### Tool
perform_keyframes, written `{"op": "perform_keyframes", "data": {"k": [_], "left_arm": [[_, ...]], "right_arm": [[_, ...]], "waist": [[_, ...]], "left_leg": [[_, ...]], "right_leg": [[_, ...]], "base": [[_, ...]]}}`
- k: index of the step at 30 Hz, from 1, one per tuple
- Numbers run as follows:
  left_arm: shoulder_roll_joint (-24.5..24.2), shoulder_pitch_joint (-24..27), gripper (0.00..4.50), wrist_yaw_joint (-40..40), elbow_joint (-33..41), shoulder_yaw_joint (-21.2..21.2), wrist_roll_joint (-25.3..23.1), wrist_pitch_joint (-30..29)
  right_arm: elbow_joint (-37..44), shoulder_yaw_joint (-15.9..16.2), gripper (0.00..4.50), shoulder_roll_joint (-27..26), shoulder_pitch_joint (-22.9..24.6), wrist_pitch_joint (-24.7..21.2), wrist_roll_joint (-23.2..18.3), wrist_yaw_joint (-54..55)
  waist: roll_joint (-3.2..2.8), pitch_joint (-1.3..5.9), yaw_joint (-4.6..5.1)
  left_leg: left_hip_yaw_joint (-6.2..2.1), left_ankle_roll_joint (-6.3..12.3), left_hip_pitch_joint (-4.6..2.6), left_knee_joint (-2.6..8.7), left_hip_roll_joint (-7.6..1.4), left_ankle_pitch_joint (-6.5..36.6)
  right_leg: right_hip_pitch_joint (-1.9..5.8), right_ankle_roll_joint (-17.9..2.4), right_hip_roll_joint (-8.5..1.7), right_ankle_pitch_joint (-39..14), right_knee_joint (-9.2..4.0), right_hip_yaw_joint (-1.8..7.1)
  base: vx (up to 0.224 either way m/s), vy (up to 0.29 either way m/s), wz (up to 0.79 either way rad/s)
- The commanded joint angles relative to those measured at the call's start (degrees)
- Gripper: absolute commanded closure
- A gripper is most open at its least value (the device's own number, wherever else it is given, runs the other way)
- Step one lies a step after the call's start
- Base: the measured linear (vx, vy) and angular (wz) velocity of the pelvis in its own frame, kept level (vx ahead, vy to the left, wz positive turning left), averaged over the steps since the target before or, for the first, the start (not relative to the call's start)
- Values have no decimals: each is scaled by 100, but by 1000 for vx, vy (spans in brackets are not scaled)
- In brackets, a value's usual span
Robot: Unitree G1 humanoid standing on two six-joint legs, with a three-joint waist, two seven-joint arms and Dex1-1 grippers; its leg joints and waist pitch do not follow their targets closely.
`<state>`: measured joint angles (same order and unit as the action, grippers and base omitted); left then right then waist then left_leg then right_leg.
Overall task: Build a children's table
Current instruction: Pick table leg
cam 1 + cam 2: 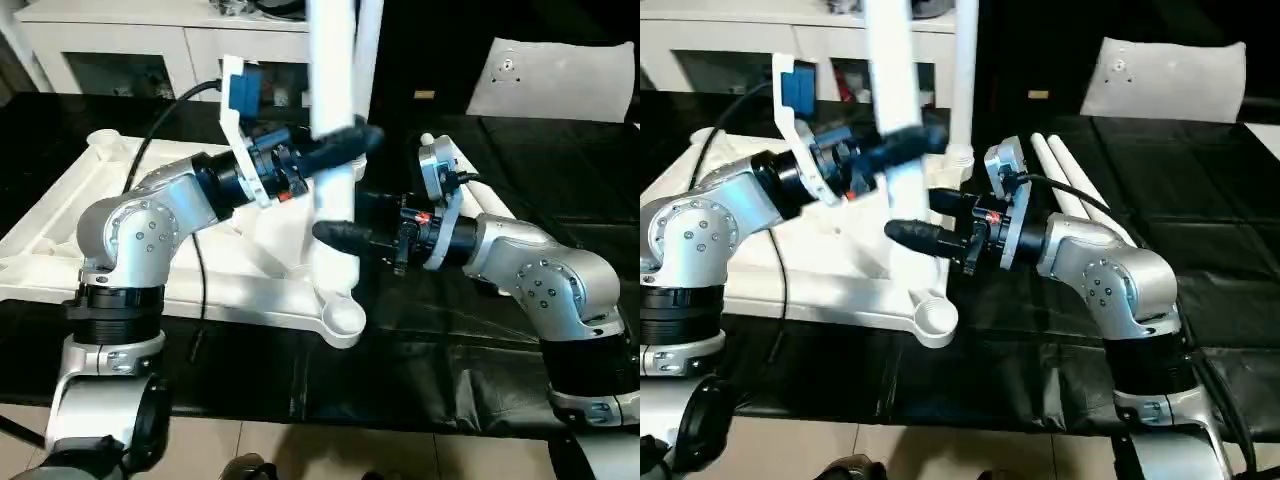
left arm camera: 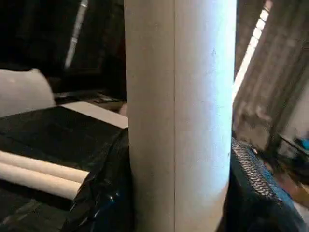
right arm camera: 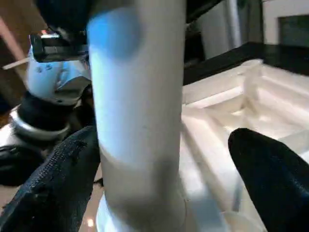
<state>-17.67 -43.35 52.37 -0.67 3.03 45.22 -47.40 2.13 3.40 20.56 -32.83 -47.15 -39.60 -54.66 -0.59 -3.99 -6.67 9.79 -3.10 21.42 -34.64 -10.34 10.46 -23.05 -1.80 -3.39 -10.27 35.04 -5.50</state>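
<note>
The children's table top [image 1: 60, 230] lies underside up on the black-covered bench, ribs showing. One white tube leg [image 1: 332, 90] is held upright above its near right part. My left gripper [image 1: 345, 140] is shut on this leg partway up, a black finger pressed to each side [image 2: 104, 203]. Lower down, my right gripper [image 1: 345, 218] straddles the same leg near its base, open, with a gap between one finger [image 3: 270, 174] and the tube. A second leg [image 1: 962, 80] stands upright just behind. The near corner socket [image 1: 345, 318] holds nothing.
Two more white legs [image 1: 1070, 185] lie side by side on the black cover to the right. A flat white sheet with a round fitting [image 1: 550, 80] leans at the back right. A white glass-door cabinet [image 1: 150, 50] stands behind the bench.
</note>
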Motion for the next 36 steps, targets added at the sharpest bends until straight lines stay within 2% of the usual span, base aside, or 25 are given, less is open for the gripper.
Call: {"op": "perform_keyframes", "data": {"k": [1,3,4,7,9,11,12,14,17,20,21,22,24,26,28,29,31,36], "left_arm": [[-29,-53,262,175,213,-123,-19,84],[-62,-52,262,299,255,-215,-30,92],[-88,-55,262,362,268,-264,-59,114],[-85,-61,262,385,266,-289,-89,134],[-81,-81,262,415,235,-314,-103,176],[-98,-131,262,503,180,-408,-181,276],[-102,-142,262,503,170,-425,-200,285],[-112,-164,262,513,145,-452,-240,314],[-114,-202,262,554,100,-498,-279,363],[-102,-227,262,551,75,-521,-308,389],[-105,-233,262,566,76,-533,-315,396],[-103,-236,262,594,85,-533,-285,371],[-123,-241,262,652,94,-568,-313,389],[-118,-258,262,667,74,-592,-345,419],[-111,-270,262,666,57,-601,-364,441],[-102,-277,262,675,49,-605,-365,443],[-95,-270,262,688,49,-615,-369,446],[-91,-289,262,642,20,-589,-369,440]], "right_arm": [[174,70,0,45,16,-101,-136,-121],[193,107,0,65,22,-133,-142,-228],[195,122,0,65,13,-149,-143,-266],[197,137,0,60,7,-187,-183,-294],[221,213,30,100,28,-179,-164,-366],[248,355,40,153,57,-157,-120,-469],[243,362,63,155,54,-156,-120,-470],[229,380,75,148,42,-152,-97,-475],[208,428,94,141,30,-105,-12,-464],[197,441,132,133,29,-73,17,-452],[194,438,139,128,29,-69,21,-445],[182,431,139,111,23,-54,26,-427],[177,427,171,104,13,-44,18,-413],[168,447,177,109,13,-17,35,-405],[160,462,204,115,15,-2,53,-404],[166,472,214,106,27,9,81,-397],[191,480,224,93,55,16,99,-394],[221,523,249,73,86,46,144,-385]], "waist": [[126,464,-14],[101,463,-22],[126,461,-13],[121,467,-21],[124,468,-19],[127,467,-28],[136,471,-21],[115,471,-25],[135,472,-21],[140,469,-25],[138,474,-26],[107,474,-30],[132,478,-23],[120,480,-25],[132,478,-25],[113,479,-25],[142,476,-16],[119,478,-19]], "left_leg": [[-68,142,-42,352,-259,490],[-71,114,-48,350,-262,496],[-67,116,-44,352,-259,502],[-67,107,-44,347,-256,486],[-70,97,-42,349,-257,479],[-74,96,-43,352,-260,460],[-75,90,-44,352,-264,475],[-78,73,-47,353,-266,504],[-78,42,-45,352,-263,521],[-77,31,-49,353,-262,555],[-80,24,-48,355,-265,546],[-84,16,-53,353,-266,547],[-78,25,-53,351,-264,537],[-79,31,-53,349,-265,525],[-80,26,-49,348,-264,544],[-81,23,-49,345,-264,546],[-77,23,-45,344,-258,541],[-80,22,-50,344,-262,556]], "right_leg": [[367,-646,-518,-1572,-431,355],[354,-654,-522,-1586,-433,356],[360,-643,-518,-1604,-436,356],[359,-618,-519,-1606,-435,358],[361,-606,-516,-1607,-430,355],[362,-578,-515,-1585,-430,355],[360,-574,-513,-1578,-428,355],[358,-594,-520,-1575,-430,354],[361,-622,-517,-1535,-427,354],[361,-625,-518,-1576,-432,353],[364,-626,-519,-1562,-425,353],[358,-637,-517,-1538,-418,354],[363,-675,-517,-1448,-420,356],[364,-710,-514,-1388,-409,358],[374,-733,-516,-1394,-407,353],[373,-735,-519,-1402,-408,353],[374,-719,-509,-1404,-413,353],[373,-722,-514,-1426,-413,354]], "base": [[0,0,0],[0,0,0],[0,0,0],[0,0,0],[0,0,0],[0,0,0],[0,0,0],[0,0,0],[0,0,0],[0,0,0],[0,0,0],[0,0,0],[0,0,0],[0,0,0],[0,0,0],[0,0,0],[0,0,0],[0,0,0]]}}
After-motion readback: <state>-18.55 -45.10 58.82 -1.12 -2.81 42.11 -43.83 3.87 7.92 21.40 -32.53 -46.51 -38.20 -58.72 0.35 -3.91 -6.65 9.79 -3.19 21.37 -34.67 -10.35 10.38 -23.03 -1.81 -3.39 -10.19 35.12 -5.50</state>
